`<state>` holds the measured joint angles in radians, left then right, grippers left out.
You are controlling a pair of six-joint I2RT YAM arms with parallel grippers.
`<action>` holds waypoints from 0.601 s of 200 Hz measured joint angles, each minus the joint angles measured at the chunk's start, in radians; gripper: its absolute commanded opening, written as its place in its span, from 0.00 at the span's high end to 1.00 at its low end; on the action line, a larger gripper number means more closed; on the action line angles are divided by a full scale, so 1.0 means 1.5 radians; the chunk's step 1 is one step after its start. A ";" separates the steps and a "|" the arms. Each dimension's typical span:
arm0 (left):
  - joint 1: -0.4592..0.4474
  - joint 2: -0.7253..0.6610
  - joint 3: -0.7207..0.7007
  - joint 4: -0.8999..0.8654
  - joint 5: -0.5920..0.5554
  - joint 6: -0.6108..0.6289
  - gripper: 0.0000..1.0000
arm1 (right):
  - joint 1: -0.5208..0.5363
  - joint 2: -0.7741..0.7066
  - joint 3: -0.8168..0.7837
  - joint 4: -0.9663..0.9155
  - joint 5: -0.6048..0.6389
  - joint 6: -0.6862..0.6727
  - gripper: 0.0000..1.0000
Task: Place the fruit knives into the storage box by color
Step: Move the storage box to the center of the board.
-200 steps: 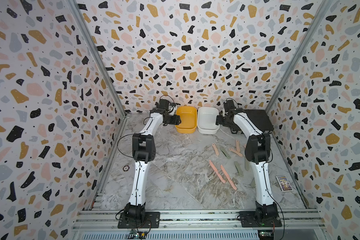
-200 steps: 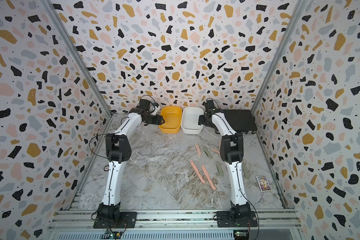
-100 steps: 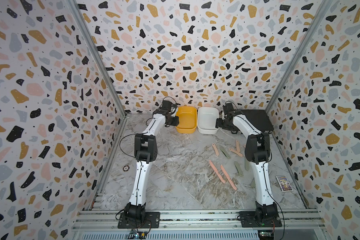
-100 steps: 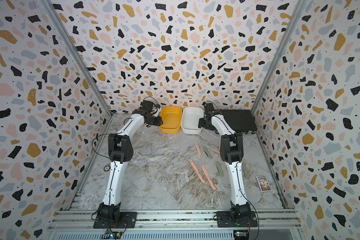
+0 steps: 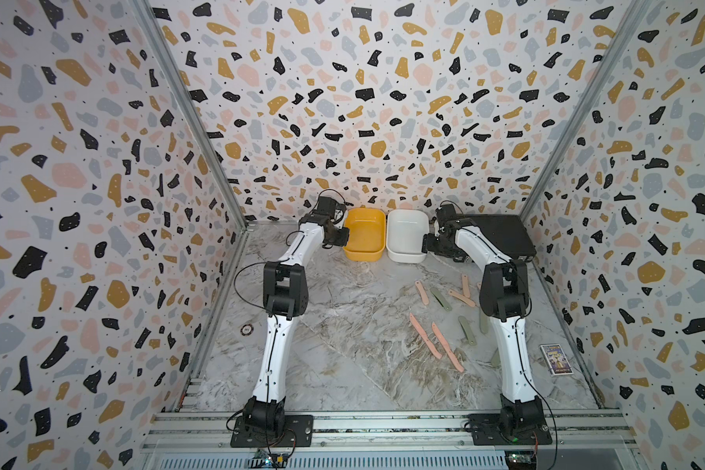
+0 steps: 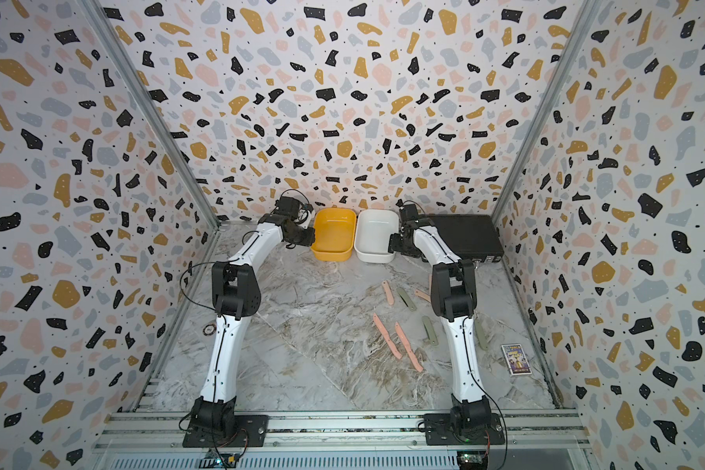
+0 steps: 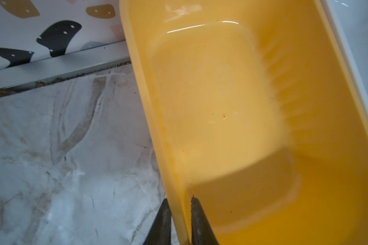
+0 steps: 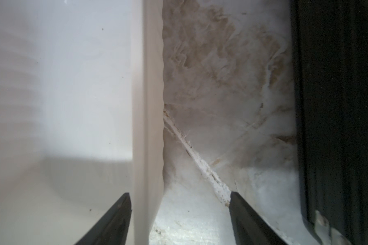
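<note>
Left gripper pinching yellow box, right gripper wide astride white box wall, black case beside

White-shelled left arm and right arm, black elbow joints, thin black cables, black bases, dark tapered tool fingers

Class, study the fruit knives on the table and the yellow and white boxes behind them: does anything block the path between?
Nothing visible does: bare marble table separates the fruit knives from the yellow box and white box, both open-topped. Only the right arm's elbow partly hides some knives.
</note>
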<state>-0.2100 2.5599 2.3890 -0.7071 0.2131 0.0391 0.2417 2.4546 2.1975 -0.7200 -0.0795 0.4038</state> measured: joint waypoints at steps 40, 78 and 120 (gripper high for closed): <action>0.000 0.000 0.000 0.003 -0.007 0.000 0.90 | 0.000 0.000 -0.003 0.002 -0.002 0.000 0.26; 0.000 -0.002 -0.003 0.004 -0.009 0.001 0.94 | 0.000 0.000 -0.003 0.002 -0.002 0.000 0.26; 0.007 -0.028 -0.048 0.018 -0.007 -0.002 0.98 | 0.000 0.000 -0.004 0.002 -0.002 0.000 0.25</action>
<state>-0.1993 2.5179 2.3165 -0.6804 0.2028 0.0364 0.2417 2.4542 2.1921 -0.7166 -0.0830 0.4038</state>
